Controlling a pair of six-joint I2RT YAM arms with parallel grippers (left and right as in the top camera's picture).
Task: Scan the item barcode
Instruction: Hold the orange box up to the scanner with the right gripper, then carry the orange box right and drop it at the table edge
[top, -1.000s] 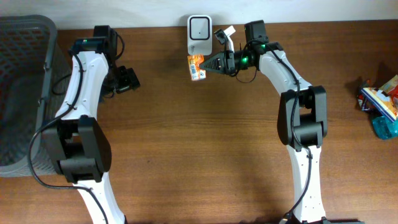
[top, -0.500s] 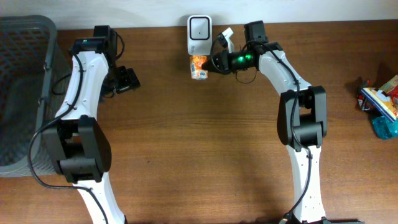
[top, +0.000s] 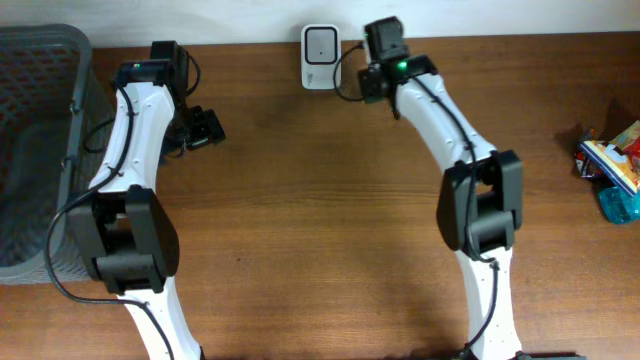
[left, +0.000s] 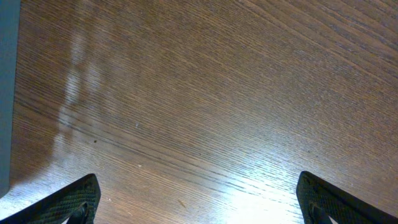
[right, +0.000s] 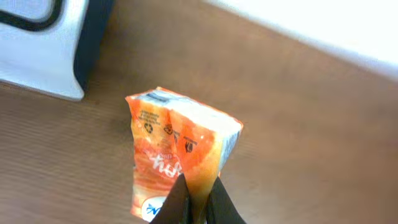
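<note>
right gripper (right: 198, 202): fingers (right: 177, 205) pressed together on the near edge of the orange packet (right: 180, 146). thin pinch, with almost no gap between the tips.

the packet stands out ahead of the fingertips with its printed orange face toward the wrist camera. small marks on the face, print too small to read. cannot tell whether its far end touches the table (right: 298, 124) or hangs just above it.

scanner (right: 43, 43): white body with a dark side, beyond the packet and off to the left of the right hand; near the packet, apart from it. in the overhead view the scanner (top: 320, 43) sits just beside the right wrist, and the packet is hidden under that wrist.

left gripper (left: 198, 199): fingers (left: 78, 198) spread wide, nothing between them, only bare wood below. in the overhead view the left gripper (top: 205, 128) sits well apart from the scanner and packet.

grey basket (top: 40, 150): on the outer side of the left arm.
pile of packaged goods (top: 610, 165): well out to the right of the right arm, at the table edge.
</note>
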